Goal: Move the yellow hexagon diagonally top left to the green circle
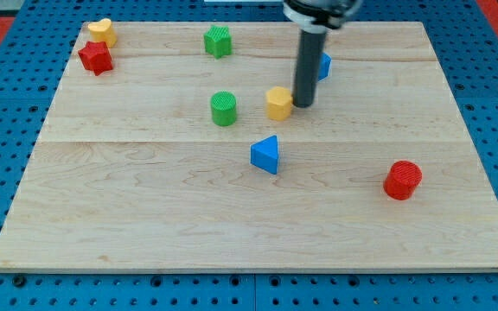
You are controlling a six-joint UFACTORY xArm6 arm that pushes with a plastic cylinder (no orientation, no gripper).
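The yellow hexagon [278,102] sits near the board's middle, a little to the view's right of the green circle [224,109], with a gap between them. My tip [303,104] is right beside the yellow hexagon on its right side, touching or nearly touching it. The dark rod rises from there toward the view's top.
A green star-like block [218,41] lies near the top. A blue block [322,66] is partly hidden behind the rod. A blue triangle [266,155] lies below the hexagon. A red cylinder [402,180] is at the right. A yellow heart [102,32] and red star [96,58] sit top left.
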